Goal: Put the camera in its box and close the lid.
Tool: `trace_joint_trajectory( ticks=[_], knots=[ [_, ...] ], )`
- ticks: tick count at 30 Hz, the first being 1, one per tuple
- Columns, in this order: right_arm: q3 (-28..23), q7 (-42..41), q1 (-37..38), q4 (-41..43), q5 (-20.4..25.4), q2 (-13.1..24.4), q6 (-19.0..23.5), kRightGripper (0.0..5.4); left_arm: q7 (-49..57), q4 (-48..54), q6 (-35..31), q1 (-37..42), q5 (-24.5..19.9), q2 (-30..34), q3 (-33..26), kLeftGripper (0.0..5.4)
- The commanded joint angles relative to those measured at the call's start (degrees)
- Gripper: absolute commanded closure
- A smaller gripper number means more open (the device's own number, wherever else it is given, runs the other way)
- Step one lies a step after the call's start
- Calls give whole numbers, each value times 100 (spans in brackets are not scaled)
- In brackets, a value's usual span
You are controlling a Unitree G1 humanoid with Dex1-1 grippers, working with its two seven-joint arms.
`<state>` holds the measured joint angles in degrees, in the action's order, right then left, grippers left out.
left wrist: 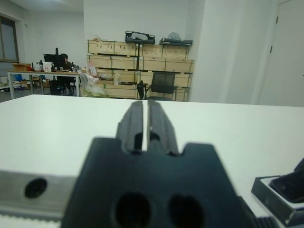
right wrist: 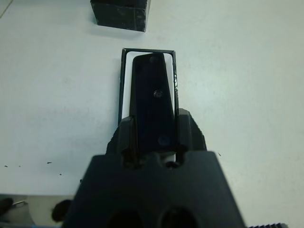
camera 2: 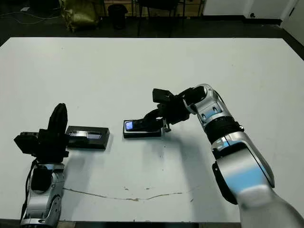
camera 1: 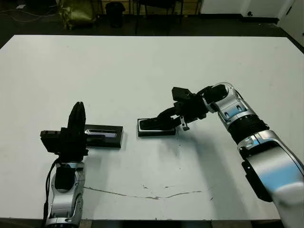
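Observation:
The box [camera 1: 142, 133], a shallow black tray with white lining, lies at the middle of the table. The camera [right wrist: 151, 102], a black oblong with a bluish-lit screen [camera 2: 128, 125], lies lengthwise over the lining. My right gripper [camera 1: 167, 118] is shut on the camera's nearer end, one finger on each side, and holds that end slightly raised. The lid [camera 1: 103, 136], flat and black with a silvery stripe, rests on the table left of the box. Just left of the lid my left gripper [camera 1: 78, 106] points upward, shut and holding nothing.
A thin dark scratch [camera 1: 152, 195] runs across the table near its front edge. Beyond the far edge are a dark floor, a chair and a yellow bag [camera 1: 76, 12]. The left wrist view shows shelves of crates [left wrist: 137, 50] and a person [left wrist: 62, 61] at a desk far off.

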<state>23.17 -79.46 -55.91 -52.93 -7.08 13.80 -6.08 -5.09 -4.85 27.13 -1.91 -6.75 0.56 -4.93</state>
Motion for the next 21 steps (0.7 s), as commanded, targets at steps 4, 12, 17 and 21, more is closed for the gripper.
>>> trace_joint_trajectory(
  ticks=[4, 12, 17, 21],
  knots=[
    [171, -189, 82, -304, -154, -90, -276, 461, -19, -101, 12, -53, 24, 36, -23, 540],
    [162, -432, -45, -657, -145, -180, -769, 304, -38, -65, -36, -81, -31, 27, -24, 540],
    [128, -556, -94, -813, -113, -212, -849, 204, -65, -128, 19, -58, -36, 35, -39, 540],
    [82, -682, -136, -840, -80, -191, -927, 123, -48, -107, 16, -70, -1, 29, -41, 540]
  ],
)
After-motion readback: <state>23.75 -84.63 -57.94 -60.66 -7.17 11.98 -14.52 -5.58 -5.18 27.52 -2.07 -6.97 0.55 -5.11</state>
